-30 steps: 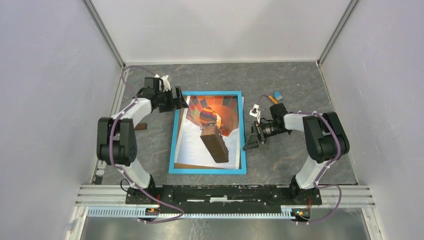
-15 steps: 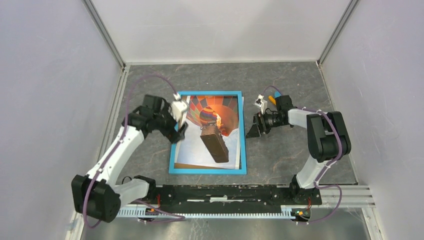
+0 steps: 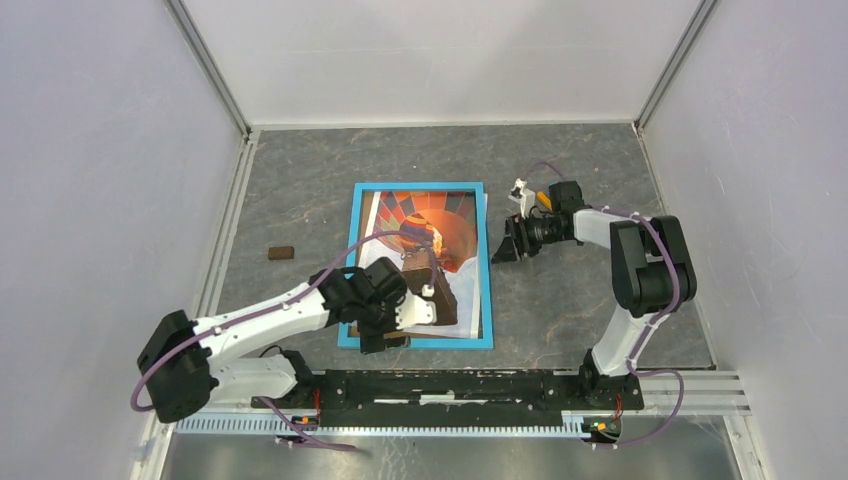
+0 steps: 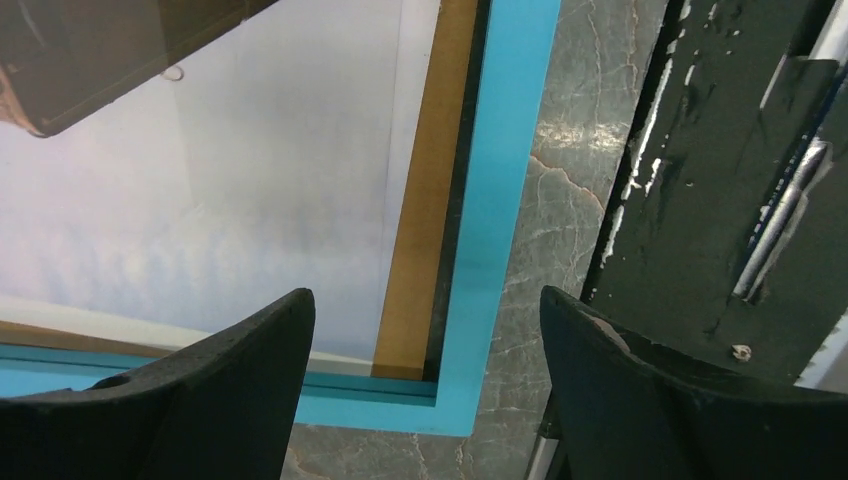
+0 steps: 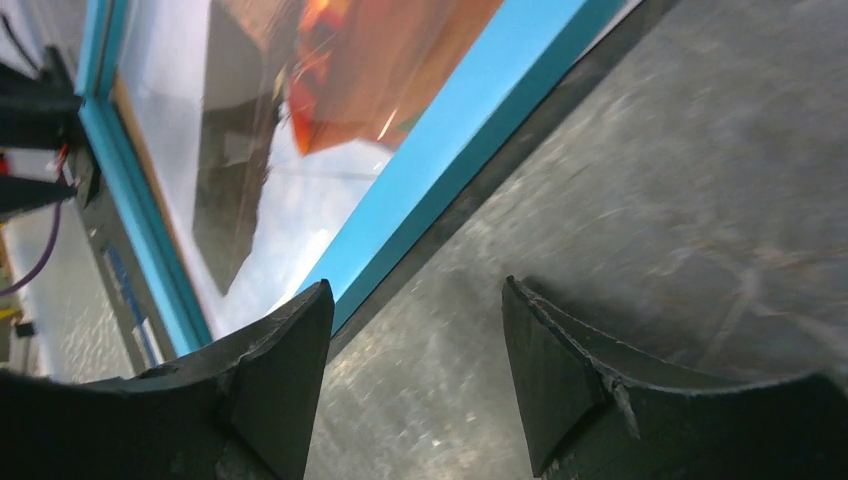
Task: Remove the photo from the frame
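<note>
Well, the frame [image 3: 420,186], a thin bright-blue rectangle, lies flat on the grey veined table [image 3: 300,200]. The glossy balloon photo [image 3: 450,225] sits inside it, with a brown board strip showing along one edge. The left gripper [image 4: 425,310] hangs over the frame's near edge toward the left corner, its curved black fingers spread and empty. The right gripper [image 5: 415,300] sits low beside the right edge, likewise spread, gripping nothing.

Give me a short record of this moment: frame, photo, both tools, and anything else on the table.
frame: flat on the table, face up, blue border
photo: balloon print, not yet out of the frame
left tool: open, empty, over the frame's near left corner
right tool: open, empty, low beside the frame's right edge
other: small brown piece on the table, left of the frame, apart from it
</note>
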`<move>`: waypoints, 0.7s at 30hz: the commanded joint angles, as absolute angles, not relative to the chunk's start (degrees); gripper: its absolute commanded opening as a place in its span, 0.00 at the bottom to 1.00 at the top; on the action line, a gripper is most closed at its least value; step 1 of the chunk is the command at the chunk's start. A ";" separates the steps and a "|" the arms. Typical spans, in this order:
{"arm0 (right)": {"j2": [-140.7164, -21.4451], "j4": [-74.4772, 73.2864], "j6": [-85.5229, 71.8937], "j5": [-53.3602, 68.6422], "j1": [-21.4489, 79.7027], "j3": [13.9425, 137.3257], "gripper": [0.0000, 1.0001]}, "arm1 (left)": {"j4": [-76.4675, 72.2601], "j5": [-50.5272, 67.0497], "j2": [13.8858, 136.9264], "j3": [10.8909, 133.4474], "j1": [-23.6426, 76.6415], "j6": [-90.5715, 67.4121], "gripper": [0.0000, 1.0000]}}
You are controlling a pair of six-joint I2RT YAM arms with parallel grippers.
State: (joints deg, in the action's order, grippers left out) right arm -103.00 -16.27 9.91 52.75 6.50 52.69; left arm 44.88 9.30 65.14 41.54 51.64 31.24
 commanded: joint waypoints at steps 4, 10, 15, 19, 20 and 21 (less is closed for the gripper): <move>-109.02 -13.02 5.55 41.96 5.12 63.69 0.63 | 36.62 2.72 70.32 40.56 56.42 27.29 0.85; -115.52 -8.63 0.16 41.47 3.71 72.45 0.53 | 35.67 1.22 72.14 40.63 56.43 26.69 0.80; -121.32 -2.53 -8.47 46.37 3.77 76.78 0.45 | 35.30 1.12 72.52 40.00 56.41 25.80 0.75; -124.85 4.96 -15.60 49.83 3.80 77.26 0.43 | 34.92 0.39 72.59 39.35 56.42 25.69 0.73; -125.71 6.08 -16.89 50.32 3.87 77.54 0.42 | 34.88 0.28 72.72 39.37 56.43 25.57 0.72; -126.46 6.97 -17.91 50.63 3.86 77.73 0.42 | 34.67 0.14 72.91 39.25 56.40 25.36 0.71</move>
